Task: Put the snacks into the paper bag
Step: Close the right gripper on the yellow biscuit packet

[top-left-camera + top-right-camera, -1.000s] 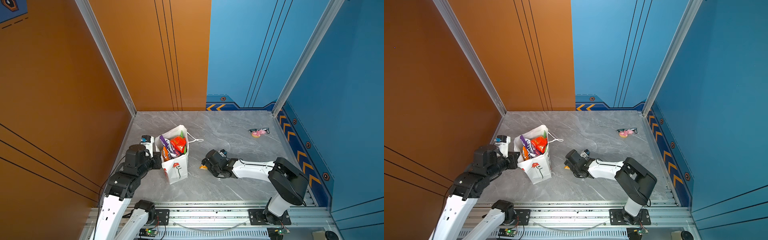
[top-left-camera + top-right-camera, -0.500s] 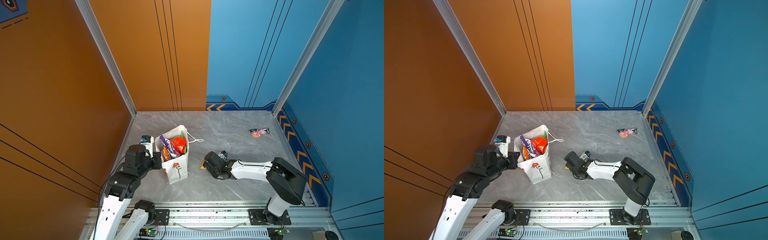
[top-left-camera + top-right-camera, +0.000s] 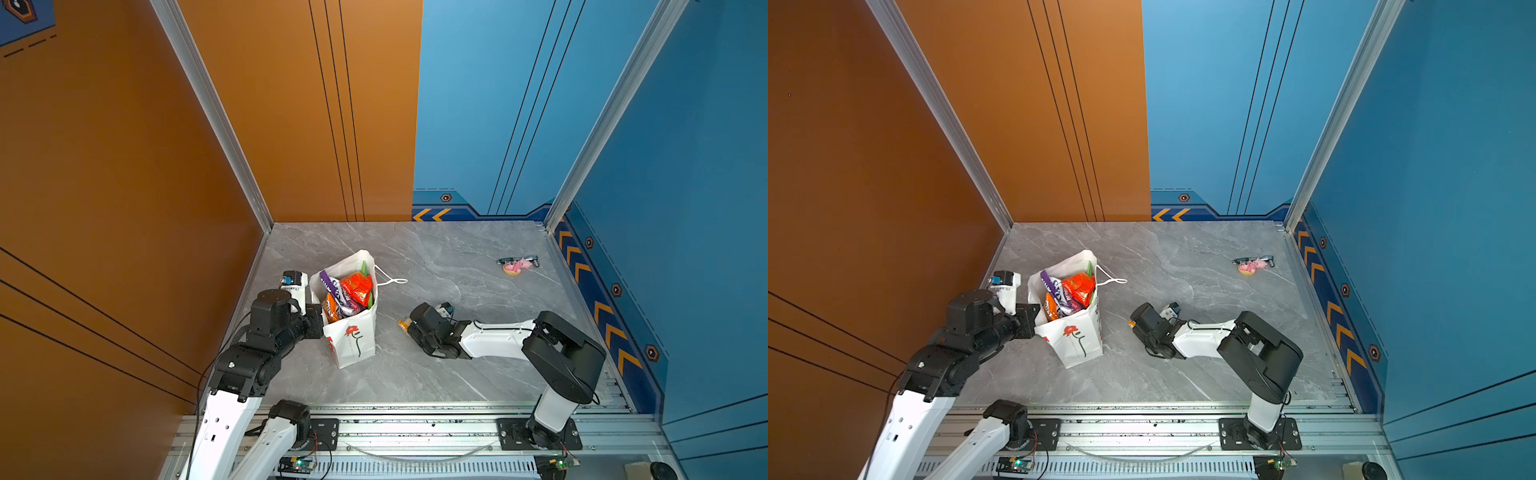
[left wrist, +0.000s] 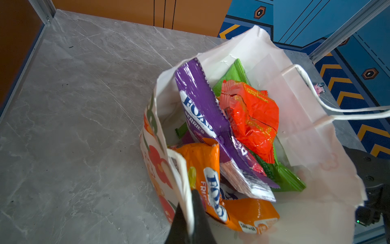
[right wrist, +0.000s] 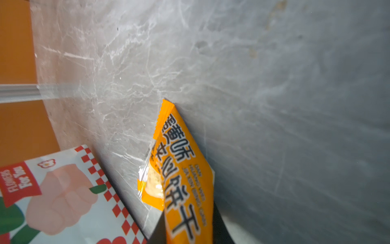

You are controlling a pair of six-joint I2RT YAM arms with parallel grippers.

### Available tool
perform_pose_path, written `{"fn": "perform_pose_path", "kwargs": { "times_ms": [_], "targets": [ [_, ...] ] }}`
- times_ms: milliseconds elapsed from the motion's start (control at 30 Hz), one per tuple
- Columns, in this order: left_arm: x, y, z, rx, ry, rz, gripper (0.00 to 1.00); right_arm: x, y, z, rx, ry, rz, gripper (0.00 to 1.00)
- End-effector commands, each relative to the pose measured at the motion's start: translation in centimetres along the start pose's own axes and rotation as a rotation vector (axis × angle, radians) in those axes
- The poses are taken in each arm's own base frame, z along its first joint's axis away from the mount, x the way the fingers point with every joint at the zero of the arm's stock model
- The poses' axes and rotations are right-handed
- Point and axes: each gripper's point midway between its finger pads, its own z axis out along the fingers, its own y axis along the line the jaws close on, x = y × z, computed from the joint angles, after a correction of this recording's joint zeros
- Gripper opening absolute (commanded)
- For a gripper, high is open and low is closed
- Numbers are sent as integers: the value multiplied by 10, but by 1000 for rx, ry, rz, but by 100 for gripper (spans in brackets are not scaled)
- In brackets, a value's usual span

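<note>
Right wrist: small orange-yellow packet (image 5: pixel 185 169), black lettering, pinched between jaws.

Left arm (image 3: pixel 257 345) extended, left gripper (image 4: pixel 186 198) pinched on paper bag (image 4: pixel 295 126) rim, right arm (image 3: pixel 494 343) low, right gripper (image 5: pixel 187 224) clamped on orange packet (image 5: pixel 181 160)

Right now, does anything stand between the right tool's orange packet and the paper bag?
Nothing visible: bare table lies between the orange packet in the right tool and the paper bag. Snacks crowd its mouth, whose rim the left tool pinches.
</note>
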Motion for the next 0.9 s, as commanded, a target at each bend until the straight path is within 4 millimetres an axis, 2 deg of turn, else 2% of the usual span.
{"fn": "perform_pose_path", "kwargs": {
  "times_ms": [0,233,500,633,767,867],
  "targets": [
    [-39,-5,-14,11,-176,27,0,4,-33,10,86,14,-4,18],
    [-39,-5,-14,10,-176,28,0,4,-33,8,73,12,-7,9],
    [-39,-5,-13,12,-173,27,0,-8,-34,-6,54,-41,-12,8],
    [-39,-5,-13,10,-173,26,0,-12,-24,-13,28,-36,-39,6],
    [-39,-5,-13,12,-174,26,0,-35,-8,-30,-20,-49,-73,2],
    [-39,-5,-14,12,-175,27,0,-55,13,-55,-36,-78,-165,0]
  ]
}}
